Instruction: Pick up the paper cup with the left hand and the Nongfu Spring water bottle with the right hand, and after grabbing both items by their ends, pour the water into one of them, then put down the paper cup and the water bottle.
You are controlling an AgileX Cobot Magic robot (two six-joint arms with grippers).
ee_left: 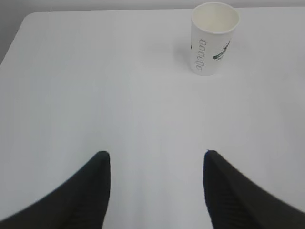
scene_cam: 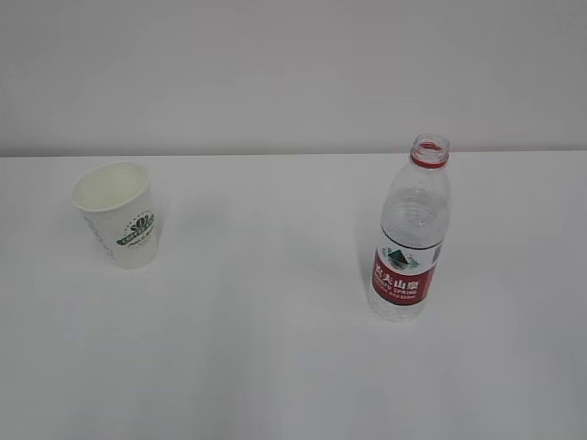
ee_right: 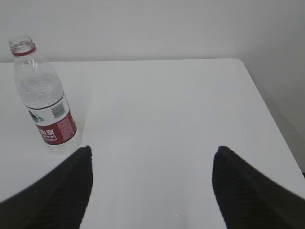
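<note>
Exterior view shows the paper cup upright on the left of the white tabletop, mouth up, and the Nongfu Spring water bottle upright on the right, uncapped neck up, well apart. The left hand and the right hand have wide jaws, holding nothing

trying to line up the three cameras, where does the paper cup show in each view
Exterior view: the paper cup stands left of centre, upright, open mouth up.
Left wrist view: the paper cup is at the top, right of centre, well beyond the open jaws.
Right wrist view: not in it.
Shared landmark: the white table, in all three views.
</note>
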